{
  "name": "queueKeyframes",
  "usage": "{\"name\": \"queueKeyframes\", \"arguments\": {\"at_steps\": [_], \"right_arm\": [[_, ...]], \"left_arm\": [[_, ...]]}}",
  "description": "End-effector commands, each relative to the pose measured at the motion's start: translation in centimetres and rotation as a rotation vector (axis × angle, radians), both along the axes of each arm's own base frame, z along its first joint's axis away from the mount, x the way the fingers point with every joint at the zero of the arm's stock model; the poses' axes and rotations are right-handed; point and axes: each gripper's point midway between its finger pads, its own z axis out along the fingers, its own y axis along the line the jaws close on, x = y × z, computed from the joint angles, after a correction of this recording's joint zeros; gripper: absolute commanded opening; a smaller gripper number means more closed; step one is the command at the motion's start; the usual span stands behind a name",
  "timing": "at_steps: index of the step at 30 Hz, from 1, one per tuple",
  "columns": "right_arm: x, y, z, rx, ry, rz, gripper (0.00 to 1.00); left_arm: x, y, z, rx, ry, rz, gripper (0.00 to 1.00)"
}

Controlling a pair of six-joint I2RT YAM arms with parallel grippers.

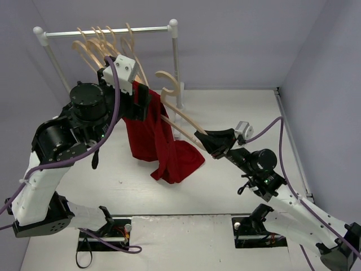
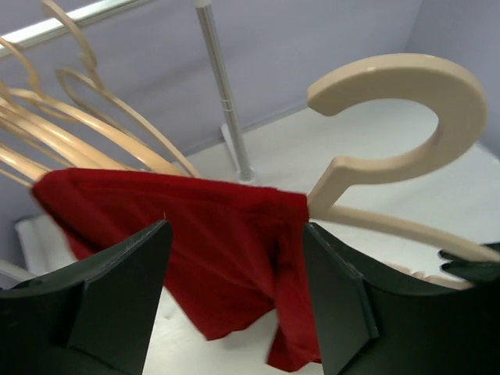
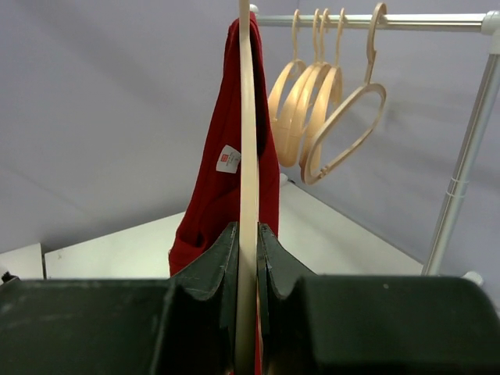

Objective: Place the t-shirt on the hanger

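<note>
The dark-red t-shirt hangs over one arm of a pale wooden hanger, its lower end hanging free above the table. My right gripper is shut on the hanger's other arm and holds it up at a tilt, hook upward. In the right wrist view the hanger runs edge-on between the closed right gripper, with the shirt behind it. My left gripper is open at the shirt's top edge. In the left wrist view the shirt and hanger hook lie beyond the spread left gripper.
The white-and-metal rail stand stands at the back left with several spare hangers on it, close behind my left gripper. Its right pole is just behind the held hanger's hook. Walls close off the back and right.
</note>
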Motion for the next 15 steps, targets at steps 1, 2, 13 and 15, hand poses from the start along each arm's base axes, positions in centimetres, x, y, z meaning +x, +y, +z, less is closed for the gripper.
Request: {"name": "queueKeyframes", "arguments": {"at_steps": [1,2,13,15], "right_arm": [[-1.0,-1.4,5.6,0.162,-0.144,0.046,0.0],[-1.1,-1.2,5.4,0.156,-0.139,0.062,0.0],[-1.9,0.7,2.0,0.041,-0.09,0.218,0.0],[-2.0,0.9,1.6,0.03,-0.083,0.231,0.0]], "left_arm": [[-0.5,3.6,2.1,0.095,-0.139,0.038,0.63],[-0.6,4.0,1.6,0.13,-0.147,0.032,0.63],[1.1,3.2,-5.6,0.445,-0.142,-0.269,0.63],[1.0,2.8,-6.0,0.494,-0.165,-0.334,0.63]]}}
